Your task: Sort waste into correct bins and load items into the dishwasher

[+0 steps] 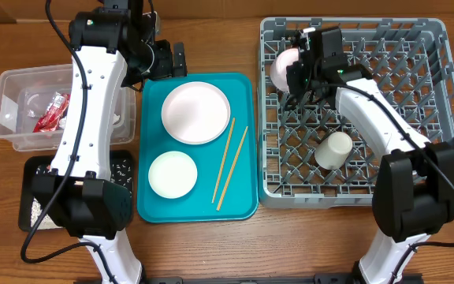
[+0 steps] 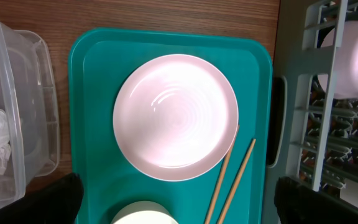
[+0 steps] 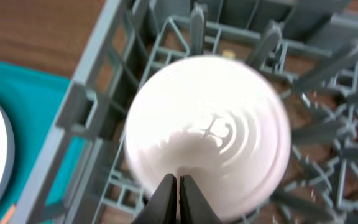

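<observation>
Count: 2 plates (big plate (image 1: 195, 114), small plate (image 1: 173, 173)) and 2 chopsticks (image 1: 231, 158) on teal tray (image 1: 243, 207); 1 cup (image 1: 333, 148), 1 bowl (image 3: 210, 124) in rack (image 1: 440, 102). Right claw (image 3: 178, 186) clenched, tips at bowl's lower rim. Left claw (image 1: 166, 59) released, at tray's far edge.

**Wooden table, four loads side by side**

The brown wood-grain table (image 1: 211, 31) carries four things directly. At its left end sits a clear plastic tub (image 1: 6, 118), with a shallow black tray (image 1: 34, 170) just on its near side. A teal serving tray (image 1: 247, 181) lies in the middle, just beside both. On the right stands the grey dish rack (image 1: 416, 87), close against the teal tray's edge. Bare wood shows behind them.
</observation>
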